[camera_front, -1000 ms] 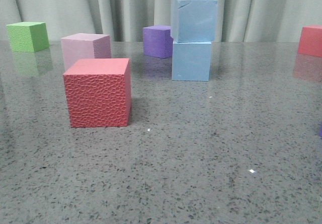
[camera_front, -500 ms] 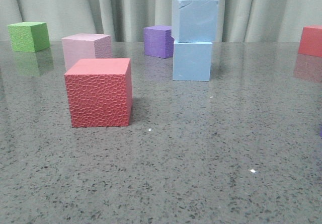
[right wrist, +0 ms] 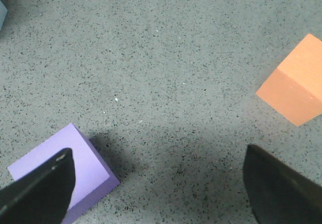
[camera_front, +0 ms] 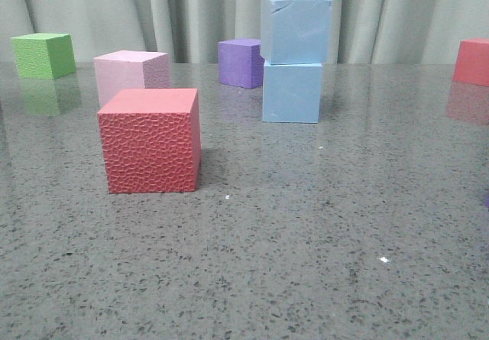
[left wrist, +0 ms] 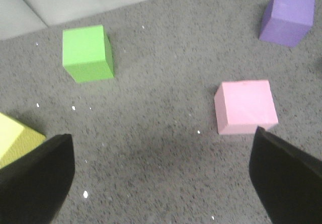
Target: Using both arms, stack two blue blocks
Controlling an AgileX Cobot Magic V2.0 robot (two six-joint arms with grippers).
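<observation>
the two blue blocks stand stacked toward the back of the table, right of centre in the front view: the upper blue block (camera_front: 296, 30), with a nick on its top edge, sits on the lower blue block (camera_front: 291, 92), turned a little and overhanging slightly. the lower one rests flat on the grey speckled table (camera_front: 306, 225).

just behind and to the left of the stack is a purple cube (camera_front: 241, 63), apart from it. further left a pink cube (camera_front: 131, 75) stands behind the red textured cube (camera_front: 150, 140), which is the nearest thing to the camera and well clear of the stack. a green cube (camera_front: 43, 55) sits at the far left, and another red cube (camera_front: 471, 62) at the far right edge. nothing touches the stack or blocks it from the front.

neither arm shows in the front view. the left gripper (left wrist: 161, 178) hangs spread wide over bare table, holding nothing, with the pink cube, green cube and purple cube ahead of it and a yellow cube (left wrist: 15, 139) by one finger. the right gripper (right wrist: 158, 183) is likewise spread and empty, above a lilac cube (right wrist: 65, 171) and near an orange cube (right wrist: 294, 80). neither wrist view clearly shows the stack, so both grippers are away from it.
</observation>
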